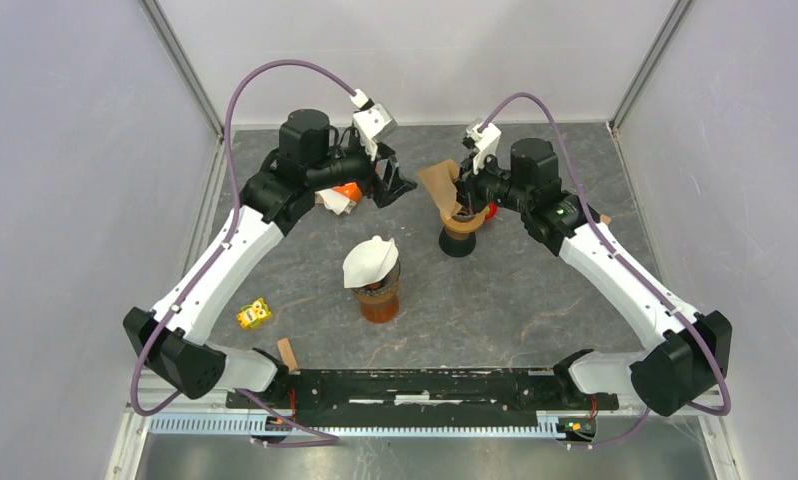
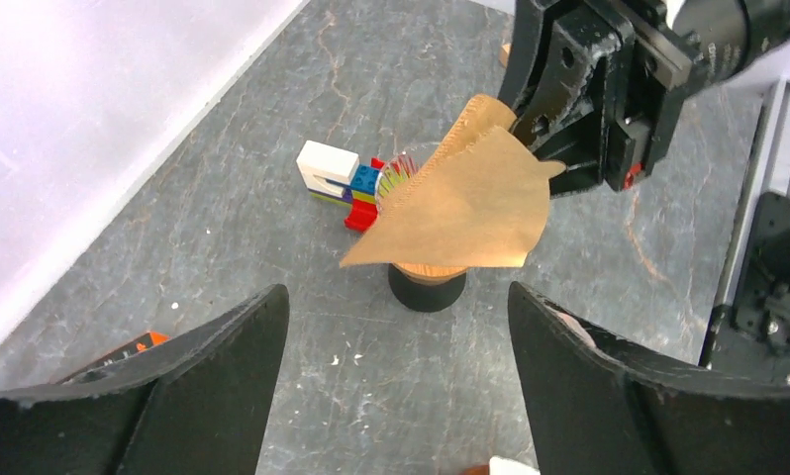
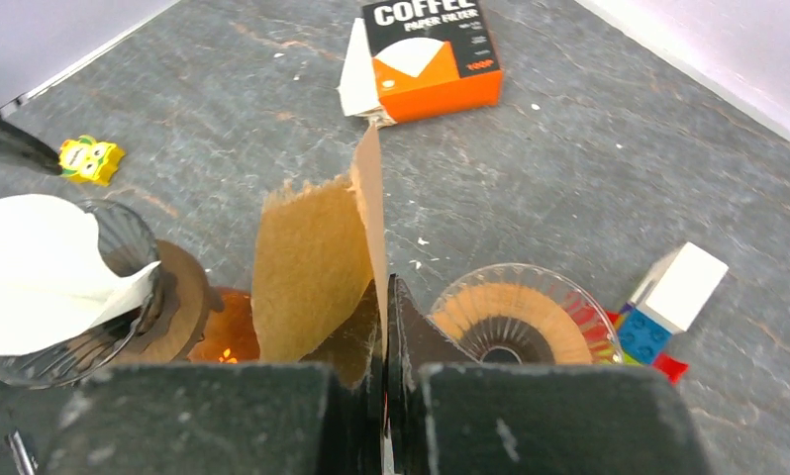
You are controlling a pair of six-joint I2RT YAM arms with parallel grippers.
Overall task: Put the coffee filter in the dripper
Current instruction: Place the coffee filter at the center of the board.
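An orange-and-black box (image 3: 433, 59) lettered "COFFEE PAPER FILTER" lies flat toward the back left of a grey, stone-patterned table (image 1: 535, 300). At the centre stands an amber server (image 1: 379, 300) with a white filter (image 1: 370, 260) on top. A small yellow toy (image 1: 254, 314) sits alone near the front left. White, blue and red blocks (image 2: 346, 183) cluster at the back right. Pale walls (image 1: 55, 150) enclose the table.

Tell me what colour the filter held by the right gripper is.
Light brown; the coffee filter shows best in the left wrist view.
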